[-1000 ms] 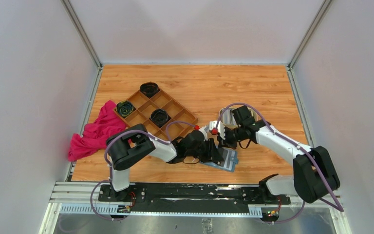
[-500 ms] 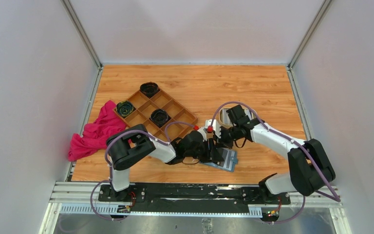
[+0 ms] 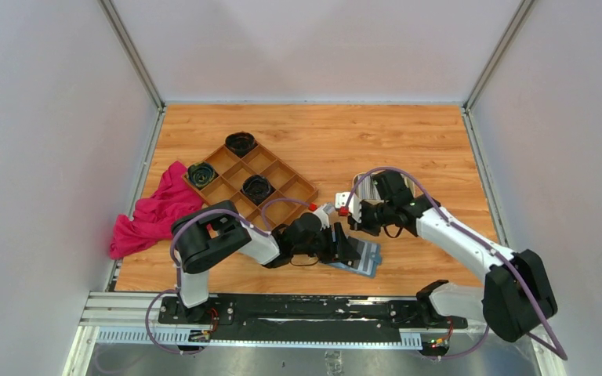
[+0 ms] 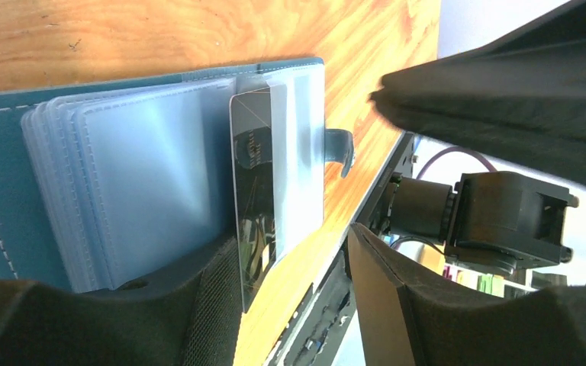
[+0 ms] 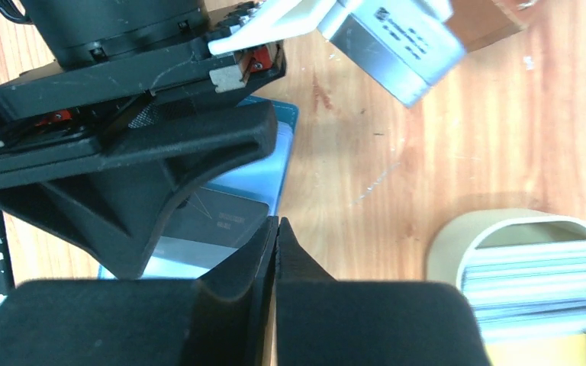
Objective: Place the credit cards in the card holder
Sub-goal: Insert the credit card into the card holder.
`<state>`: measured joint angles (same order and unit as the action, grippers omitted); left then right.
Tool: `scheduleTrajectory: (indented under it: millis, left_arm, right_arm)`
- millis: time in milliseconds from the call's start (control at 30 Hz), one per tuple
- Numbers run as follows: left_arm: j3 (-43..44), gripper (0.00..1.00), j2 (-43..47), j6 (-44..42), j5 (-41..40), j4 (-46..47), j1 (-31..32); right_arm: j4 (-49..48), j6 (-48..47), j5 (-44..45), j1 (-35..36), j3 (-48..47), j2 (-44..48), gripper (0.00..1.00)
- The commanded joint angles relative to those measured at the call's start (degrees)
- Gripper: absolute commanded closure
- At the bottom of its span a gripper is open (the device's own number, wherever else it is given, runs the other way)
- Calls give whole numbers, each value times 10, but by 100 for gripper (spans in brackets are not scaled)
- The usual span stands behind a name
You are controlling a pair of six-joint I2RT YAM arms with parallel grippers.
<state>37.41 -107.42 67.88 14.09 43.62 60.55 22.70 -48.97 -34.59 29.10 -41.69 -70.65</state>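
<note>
Two arms meet over the near middle of the wooden table (image 3: 407,141). The card holder (image 3: 368,259) lies open and flat there, just under the tips of the left gripper (image 3: 346,249). In the left wrist view the card holder (image 4: 4,206) shows its teal cover at the edges, a fan of pale blue clear sleeves (image 4: 160,152) on top, and its snap tab (image 4: 341,149) sticking out over the wood. One dark card (image 4: 255,191) sits on the top sleeve — its far end against the plastic, its near end reaching down into the gap between the left gripper's fingers (image 4: 198,305). Those jaws stand apart: the card runs close along the finger on the left of that view, and clear space separates it from the other finger, so nothing is clamped. I cannot tell whether the card's far end is tucked inside the sleeve or only laid on it. The right gripper (image 5: 276,232) hangs just beyond the left one, its jaws pressed together with nothing between them. Below it, its own wrist view shows a corner of the card holder (image 5: 286,126) and the dark card (image 5: 217,219), partly covered by the left gripper's black body. The other credit cards (image 5: 530,278) stand packed in a cream tray (image 5: 444,245) on the far side of the card holder, apart from both grippers. Farther left are a brown wooden compartment tray (image 3: 270,168) — three of its cells hold dark bundles (image 3: 257,188) — and a pink cloth (image 3: 153,213).
</note>
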Motion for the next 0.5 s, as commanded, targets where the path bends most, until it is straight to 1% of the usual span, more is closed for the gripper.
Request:
scheduleTrajectory:
  millis: [0, 133, 267, 400, 467]
  left_arm:
    - [-22, 42, -21, -1, 0, -9, -2]
    - [-24, 38, -18, -1, -6, -10, -2]
    - [-24, 36, -20, -3, -6, -9, -2]
    - [-25, 35, -18, -6, -6, -9, -3]
    - [-26, 34, -16, -5, -6, -9, -4]
  right_arm:
    - [36, -26, -3, -26, 15, 40, 99]
    - [64, -44, -31, -52, 14, 52, 100]
    - [88, -84, -53, -54, 24, 57, 99]
    - [96, -110, -54, -54, 24, 67, 98]
    - [117, -136, -71, -58, 20, 78, 98]
